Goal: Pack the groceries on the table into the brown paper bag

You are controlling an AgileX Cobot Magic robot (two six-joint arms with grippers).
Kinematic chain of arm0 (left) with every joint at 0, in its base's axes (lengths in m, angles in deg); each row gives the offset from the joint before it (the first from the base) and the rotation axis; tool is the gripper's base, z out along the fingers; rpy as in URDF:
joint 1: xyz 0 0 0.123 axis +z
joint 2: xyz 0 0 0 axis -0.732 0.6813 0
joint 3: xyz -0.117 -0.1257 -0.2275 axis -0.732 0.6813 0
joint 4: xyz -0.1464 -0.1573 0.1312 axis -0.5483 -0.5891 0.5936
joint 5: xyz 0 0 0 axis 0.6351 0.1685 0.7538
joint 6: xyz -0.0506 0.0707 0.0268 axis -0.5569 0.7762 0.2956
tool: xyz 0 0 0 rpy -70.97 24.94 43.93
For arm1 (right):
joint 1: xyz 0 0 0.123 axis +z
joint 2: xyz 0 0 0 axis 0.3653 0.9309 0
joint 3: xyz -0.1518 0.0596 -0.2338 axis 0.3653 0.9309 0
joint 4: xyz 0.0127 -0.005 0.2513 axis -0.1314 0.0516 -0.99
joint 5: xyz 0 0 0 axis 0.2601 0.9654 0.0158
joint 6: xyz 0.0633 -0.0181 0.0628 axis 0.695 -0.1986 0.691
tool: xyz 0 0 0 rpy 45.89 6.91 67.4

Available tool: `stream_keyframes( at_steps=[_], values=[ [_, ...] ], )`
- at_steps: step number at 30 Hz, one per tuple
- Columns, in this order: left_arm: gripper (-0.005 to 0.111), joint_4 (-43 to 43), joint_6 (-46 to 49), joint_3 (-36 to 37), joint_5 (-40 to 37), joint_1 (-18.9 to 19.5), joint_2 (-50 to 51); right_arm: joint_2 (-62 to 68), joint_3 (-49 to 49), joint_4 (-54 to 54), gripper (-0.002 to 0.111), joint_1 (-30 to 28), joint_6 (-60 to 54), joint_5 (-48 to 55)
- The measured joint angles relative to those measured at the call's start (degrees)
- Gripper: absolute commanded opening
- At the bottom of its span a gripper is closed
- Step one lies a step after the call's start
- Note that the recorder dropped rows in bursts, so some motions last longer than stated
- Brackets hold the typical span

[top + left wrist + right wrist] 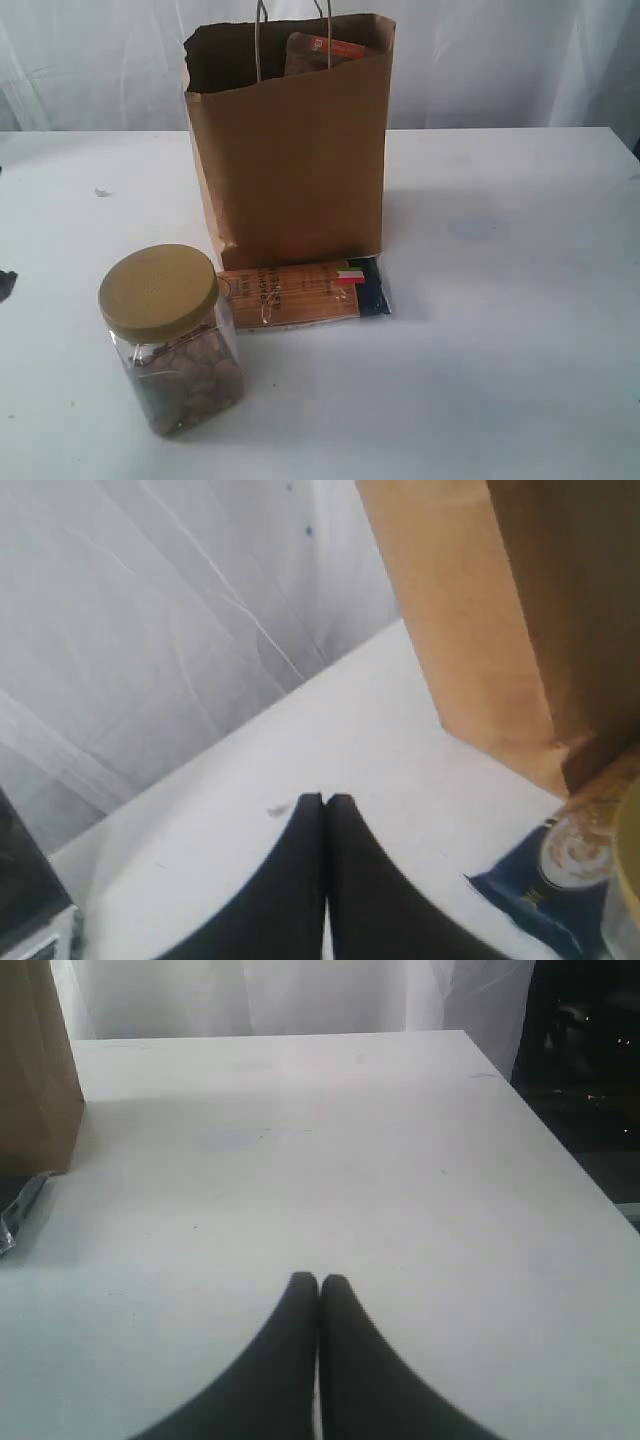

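Toward the desk's front edge, jar (170, 335) and spaghetti packet (305, 293) are waiting unpacked. Left gripper (326, 798) and right gripper (319, 1278) are sitting closed, empty; we are expecting one opening over the jar.

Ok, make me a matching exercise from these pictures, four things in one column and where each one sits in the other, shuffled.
1 jar with olive-yellow lid
2 spaghetti packet
3 orange-labelled pouch
4 brown paper bag

A inside the bag, top showing
B upright, nearest the exterior camera
C lying flat at the bag's foot
D upright behind the packet

Pairs: 1-B, 2-C, 3-A, 4-D
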Motion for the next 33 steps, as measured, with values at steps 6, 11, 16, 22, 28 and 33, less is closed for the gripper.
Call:
stream_keyframes(
  at_steps=[6, 11, 16, 22, 28, 33],
  values=[
    [0.000, -12.0, 9.1, 0.0, -20.3, 0.1, 5.8, 0.0, 0.0, 0.0, 0.000, 0.0, 0.0, 0.0],
    [0.000, -12.3, 5.4, 0.0, -19.4, 0.6, 10.1, 0.0, 0.0, 0.0, 0.000, 0.0, 0.0, 0.0],
    [0.000, 6.2, -4.8, 0.5, -36.8, 3.9, 9.9, 0.0, 0.0, 0.0, 0.000, 0.0, 0.0, 0.0],
    [0.000, 13.2, -10.9, 0.9, -33.2, 4.8, 5.2, 0.0, 0.0, 0.0, 0.000, 0.0, 0.0, 0.0],
    [0.000, 17.8, -11.2, 7.7, -22.8, 6.1, 8.3, 0.0, 0.0, 0.0, 0.000, 0.0, 0.0, 0.0],
    [0.009, 17.6, -10.7, 7.9, -17.6, 6.1, 8.4, 0.0, 0.0, 0.0, 0.000, 0.1, 0.0, 0.0]
  ],
)
